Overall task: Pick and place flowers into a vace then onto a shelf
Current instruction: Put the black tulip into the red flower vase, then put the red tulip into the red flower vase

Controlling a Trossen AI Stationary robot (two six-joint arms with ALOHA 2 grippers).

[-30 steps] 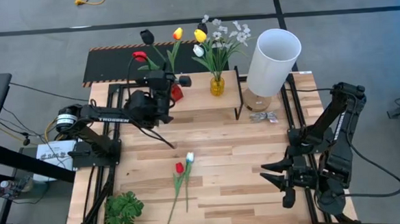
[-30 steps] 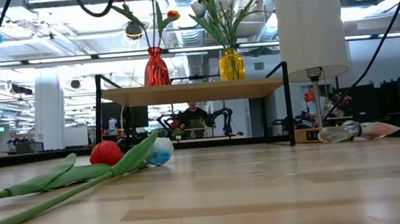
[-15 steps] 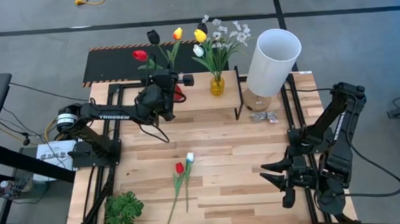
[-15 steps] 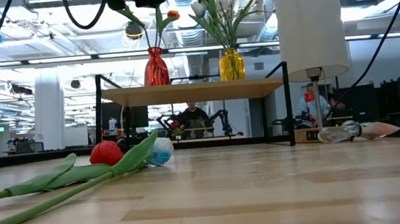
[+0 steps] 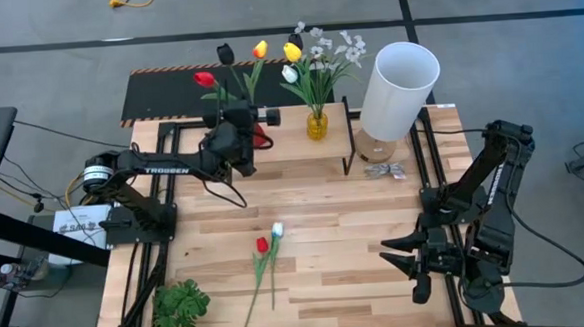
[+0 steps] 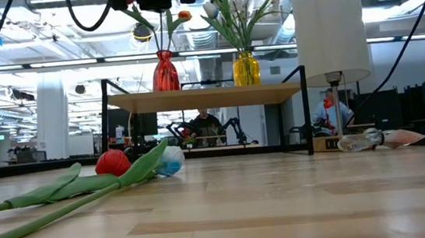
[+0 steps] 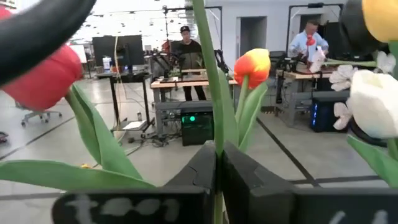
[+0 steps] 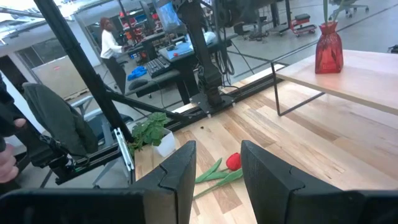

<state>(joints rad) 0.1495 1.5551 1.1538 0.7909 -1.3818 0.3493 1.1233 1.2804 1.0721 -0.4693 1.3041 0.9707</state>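
Observation:
On the light-wood shelf (image 5: pixel 293 153) stand a red vase (image 6: pixel 165 70) with red (image 5: pixel 205 80), dark (image 5: pixel 226 54) and orange-yellow (image 5: pixel 259 49) tulips, and a yellow vase (image 5: pixel 316 125) with yellow and white tulips and white blossoms. My left gripper (image 7: pixel 216 168) hovers level above the red vase, shut on a green stem. Two more tulips (image 5: pixel 266 247), one red and one white, lie flat on the table's middle. My right gripper (image 8: pixel 217 180) stands open at the near right (image 5: pixel 418 267) with nothing between its fingers. My left gripper pinches one upright green stem (image 7: pixel 214 140) between its two fingers. The fingers are level, come from the table's near left side and lie across the stem. The stem rises out of the wrist view, so its head is hidden there; its lower part is hidden behind the fingers.
A tall white lamp (image 5: pixel 398 86) stands right of the shelf, with a small wrapped object (image 5: pixel 384 171) at its foot. A leafy green plant stands in a white pot at the near left corner. A black panel with a striped edge (image 5: pixel 168 95) lies behind the shelf. People are in the room beyond.
My left gripper, still shut, has sunk a little toward the red vase, coming into the low view from above, and its wrist has rolled. The dark tulip's head has swung toward the table's right. My right arm has kept still.

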